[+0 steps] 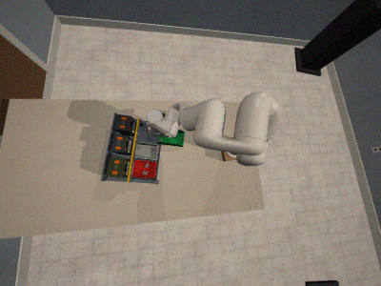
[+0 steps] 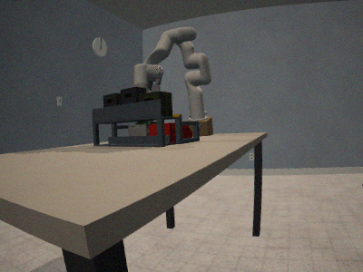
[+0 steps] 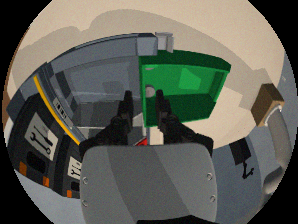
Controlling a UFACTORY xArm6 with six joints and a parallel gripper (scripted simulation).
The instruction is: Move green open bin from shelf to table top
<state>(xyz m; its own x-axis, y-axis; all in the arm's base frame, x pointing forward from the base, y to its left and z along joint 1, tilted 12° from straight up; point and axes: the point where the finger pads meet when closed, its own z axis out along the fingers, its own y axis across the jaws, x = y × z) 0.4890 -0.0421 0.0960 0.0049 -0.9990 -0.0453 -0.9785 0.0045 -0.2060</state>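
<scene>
The green open bin (image 1: 171, 138) (image 3: 182, 107) lies out in front of its shelf slot, its rear edge close to the shelf's front edge. A lighter green part (image 3: 190, 79) and small greyish parts show in it. Whether its base is flat on the table top is not clear. The shelf (image 1: 149, 132) (image 3: 95, 53) has a bare slot behind the bin. My gripper (image 3: 144, 98) is partly open, pointing down over the bin's rear wall, one finger on the slot side and one on the bin side. Gaps show beside the wall; no grip on it is visible.
A grey bin (image 1: 146, 151) and a red bin (image 1: 144, 170) (image 2: 159, 130) stand in the lower row. Dark bins (image 1: 124, 124) (image 1: 121, 144) (image 1: 117, 167) with orange marks stand on the upper level, behind a yellow strip (image 1: 132, 157). A wooden block (image 3: 267, 105) stands at the arm's base.
</scene>
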